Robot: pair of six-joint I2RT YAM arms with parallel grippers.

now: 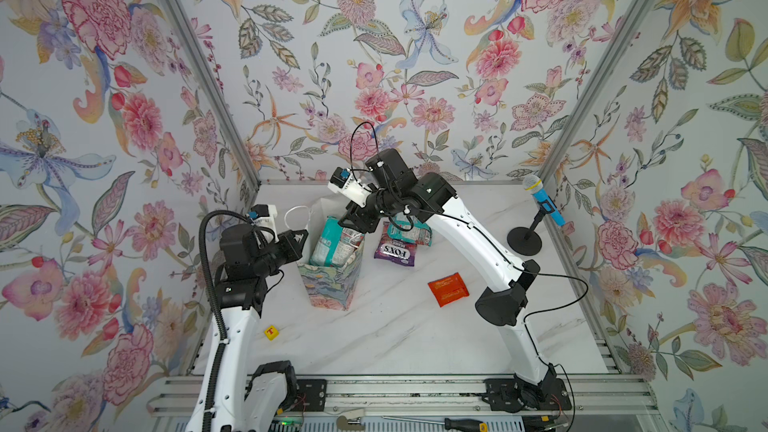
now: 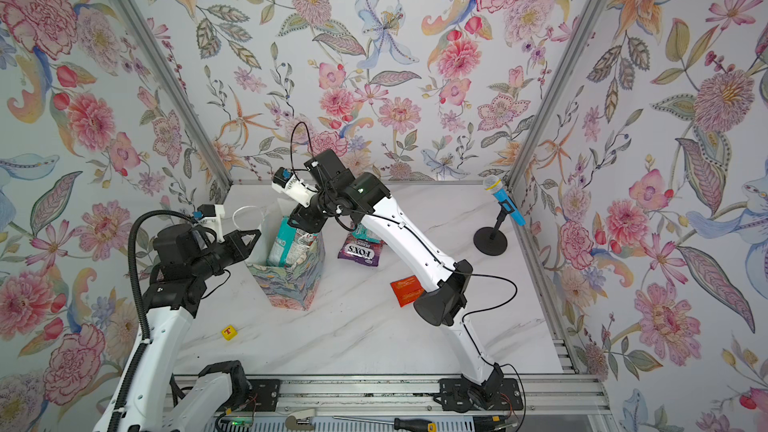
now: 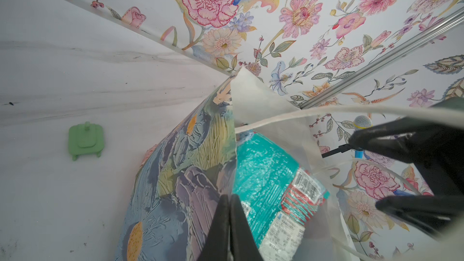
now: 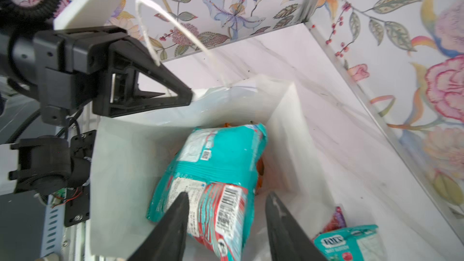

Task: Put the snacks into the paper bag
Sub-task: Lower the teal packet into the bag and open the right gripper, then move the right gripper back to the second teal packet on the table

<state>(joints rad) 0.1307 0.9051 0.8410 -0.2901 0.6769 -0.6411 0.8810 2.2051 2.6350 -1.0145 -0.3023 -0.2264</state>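
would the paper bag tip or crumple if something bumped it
Likely tips easily: the bag is tall and narrow, and the left claw pinches its rim, seemingly steadying it. Probably floppy: its thin wall looks bowed near that pinch. The teal packet standing inside may make it top-heavy.

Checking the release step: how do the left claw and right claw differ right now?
The left claw is shut, pinching the paper bag by its rim; the right claw is open. The left claw sits at the bag's edge; the right claw hangs over the teal packet inside. Both are at the bag's mouth.
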